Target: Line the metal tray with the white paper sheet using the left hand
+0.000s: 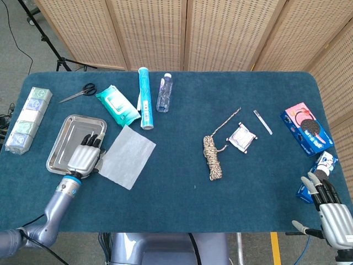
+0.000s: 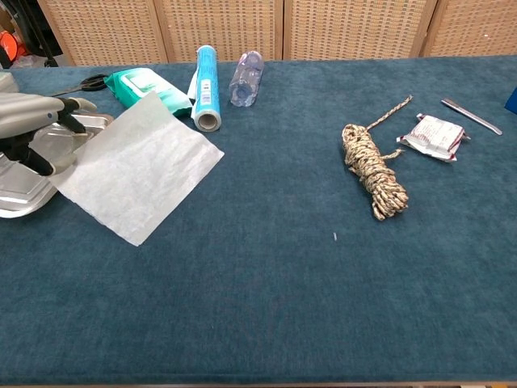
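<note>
The white paper sheet point(image 1: 127, 156) point(image 2: 133, 170) is lifted at its left edge and tilted, its right part still on the blue cloth. My left hand point(image 1: 85, 157) point(image 2: 32, 121) pinches that left edge, hovering over the right rim of the metal tray point(image 1: 71, 138) point(image 2: 20, 190), which holds nothing. My right hand point(image 1: 331, 210) hangs at the table's front right corner with fingers spread, holding nothing; the chest view does not show it.
Behind the sheet lie a green wipes pack point(image 1: 117, 106), a blue roll point(image 1: 145, 98) and a water bottle point(image 1: 164, 93). Scissors point(image 1: 78, 93) and a tissue pack stack point(image 1: 27, 118) sit far left. A rope coil point(image 1: 213, 157), a packet point(image 1: 242, 137) and cookie boxes point(image 1: 304, 128) lie right.
</note>
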`<state>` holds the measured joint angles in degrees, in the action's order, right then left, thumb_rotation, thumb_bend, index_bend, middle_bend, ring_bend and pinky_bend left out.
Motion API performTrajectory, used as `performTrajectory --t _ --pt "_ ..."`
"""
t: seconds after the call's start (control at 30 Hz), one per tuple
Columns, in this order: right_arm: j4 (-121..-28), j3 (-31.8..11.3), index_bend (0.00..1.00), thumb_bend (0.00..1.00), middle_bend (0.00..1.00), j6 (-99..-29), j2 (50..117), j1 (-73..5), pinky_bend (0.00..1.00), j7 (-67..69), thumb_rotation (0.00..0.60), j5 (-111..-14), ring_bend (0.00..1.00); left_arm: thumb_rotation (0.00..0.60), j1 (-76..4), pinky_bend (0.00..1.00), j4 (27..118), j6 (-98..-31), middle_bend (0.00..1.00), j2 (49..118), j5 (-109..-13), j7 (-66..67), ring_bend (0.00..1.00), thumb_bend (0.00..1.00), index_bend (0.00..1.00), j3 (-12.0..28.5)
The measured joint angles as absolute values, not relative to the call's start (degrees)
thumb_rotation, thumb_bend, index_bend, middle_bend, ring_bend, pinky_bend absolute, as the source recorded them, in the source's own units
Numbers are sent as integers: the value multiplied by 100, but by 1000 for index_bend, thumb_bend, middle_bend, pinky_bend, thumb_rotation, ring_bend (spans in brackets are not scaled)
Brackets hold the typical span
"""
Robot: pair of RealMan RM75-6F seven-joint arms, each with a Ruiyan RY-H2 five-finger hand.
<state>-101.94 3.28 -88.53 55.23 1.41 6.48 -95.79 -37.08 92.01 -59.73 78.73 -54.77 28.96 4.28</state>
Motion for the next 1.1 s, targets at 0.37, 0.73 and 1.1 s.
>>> performTrajectory --t 0.37,0.73,1.1 --pt "-10208 335 0 0 0 -8847 5542 140 0 586 600 -9603 0 572 -3611 0 9669 -6210 0 7235 -5378 3020 0 556 740 515" --pt "-10195 356 0 0 0 -8880 5526 146 0 639 600 -9670 0 571 -3505 0 10642 -6673 0 6442 -4875 3577 0 556 754 579" --pt "-10185 373 0 0 0 -8929 5516 167 0 663 600 -9716 0 572 -3314 0 10819 -6939 0 6008 -4726 3513 0 557 762 596"
